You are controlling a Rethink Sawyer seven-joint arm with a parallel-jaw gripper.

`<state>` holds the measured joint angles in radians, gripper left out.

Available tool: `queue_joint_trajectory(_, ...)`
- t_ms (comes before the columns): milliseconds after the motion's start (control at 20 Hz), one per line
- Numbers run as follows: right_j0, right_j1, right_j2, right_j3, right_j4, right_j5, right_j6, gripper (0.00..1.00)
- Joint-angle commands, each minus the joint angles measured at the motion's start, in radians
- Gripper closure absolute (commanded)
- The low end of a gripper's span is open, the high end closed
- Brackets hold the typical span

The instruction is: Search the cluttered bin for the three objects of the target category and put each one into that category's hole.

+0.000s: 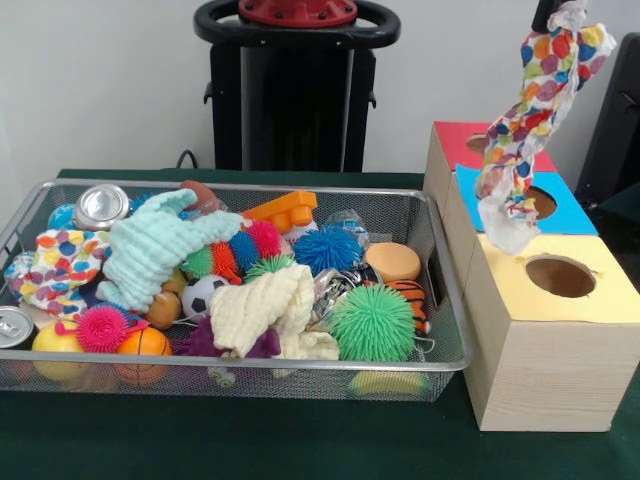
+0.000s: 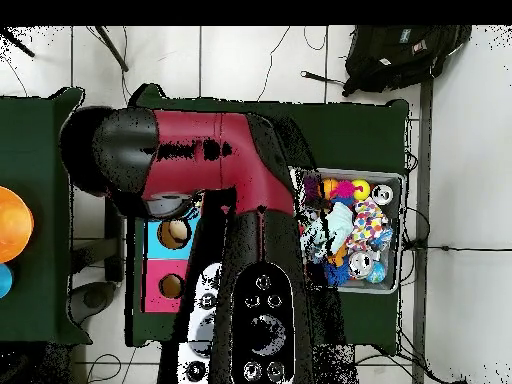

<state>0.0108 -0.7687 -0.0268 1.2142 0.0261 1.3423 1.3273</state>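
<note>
Up at the top right of the front view, the claw [image 1: 556,10] is pinched shut on a spotted cloth [image 1: 530,110], only its dark tip showing above the fabric. The cloth dangles long and twisted, its white lower end hanging over the blue box [image 1: 580,215] and just above the yellow box [image 1: 610,280]; whether it touches either one I cannot tell. Behind those sits the red box [image 1: 455,140], all three in a row on the green desk [image 1: 200,440], each with a round hole on top. To the left, the wire basket [image 1: 440,350] is packed: a mint cloth [image 1: 150,255], a cream cloth [image 1: 265,305], a second spotted cloth [image 1: 60,270], a green spiky ball [image 1: 373,323], a blue spiky ball [image 1: 325,250], a soccer ball [image 1: 203,294] and a can [image 1: 100,206]. From overhead, the red arm [image 2: 200,160] covers the yellow box.
</note>
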Motion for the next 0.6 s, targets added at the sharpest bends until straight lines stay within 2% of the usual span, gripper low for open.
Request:
queue_joint_trajectory(50, 0.007, 0.001, -0.009, 0.171, 0.041, -0.023, 0.278, 1.0)
queue_joint_trajectory(600, 0.023, 0.012, -0.017, 0.181, 0.073, -0.065, 0.302, 1.0)
